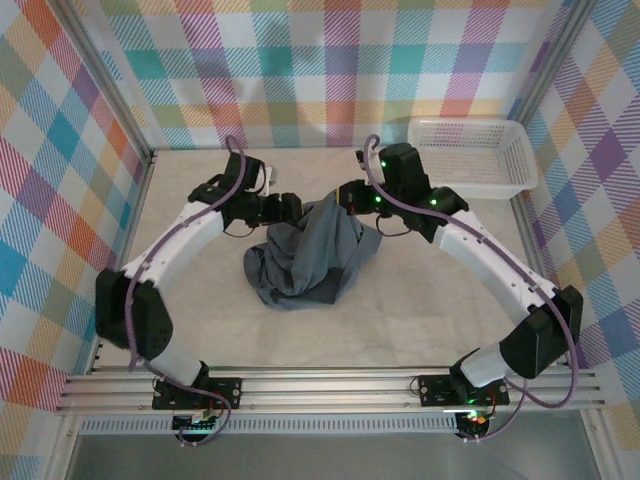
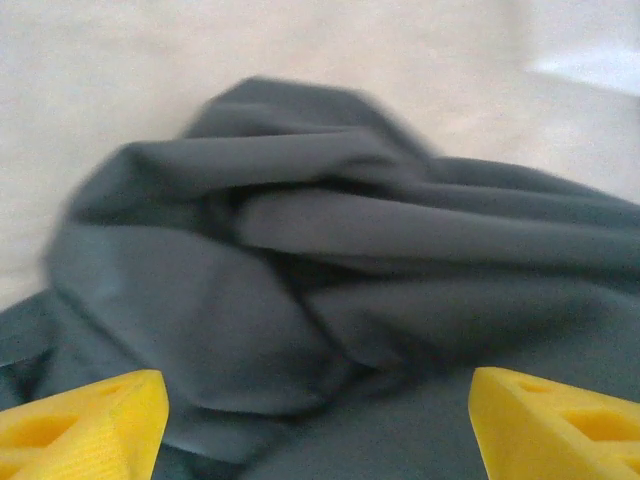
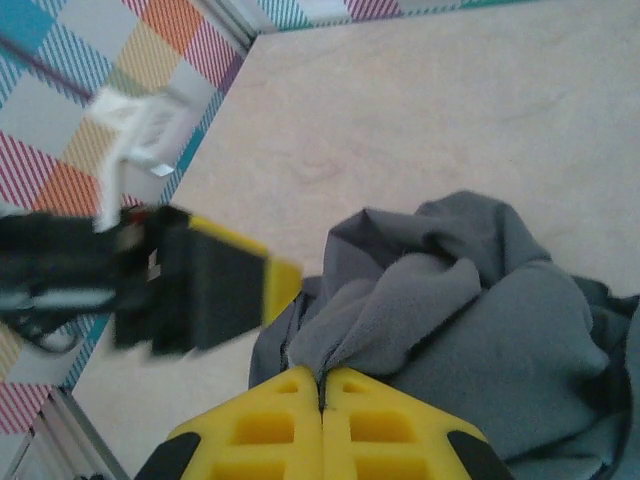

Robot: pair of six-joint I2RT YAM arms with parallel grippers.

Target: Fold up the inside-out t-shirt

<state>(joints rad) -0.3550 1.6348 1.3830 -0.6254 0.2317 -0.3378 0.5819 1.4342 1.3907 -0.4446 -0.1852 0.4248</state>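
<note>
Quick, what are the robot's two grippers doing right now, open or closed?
Left gripper: open, jaws wide apart, holding nothing.
Right gripper: closed, pinching a fold of the dark slate-grey soft cloth t-shirt.

PLACE: robot lab test cell | FRAME: aluminium rail [image 1: 330, 385] across bottom of frame | WALLS: plaid cloth panels [image 1: 330, 60] on three sides | RIG: left arm [image 1: 170, 250] and right arm [image 1: 500, 265] bolted to rail | SURFACE: beige tabletop [image 1: 200, 320], white mesh basket [image 1: 470, 186] upper right
</note>
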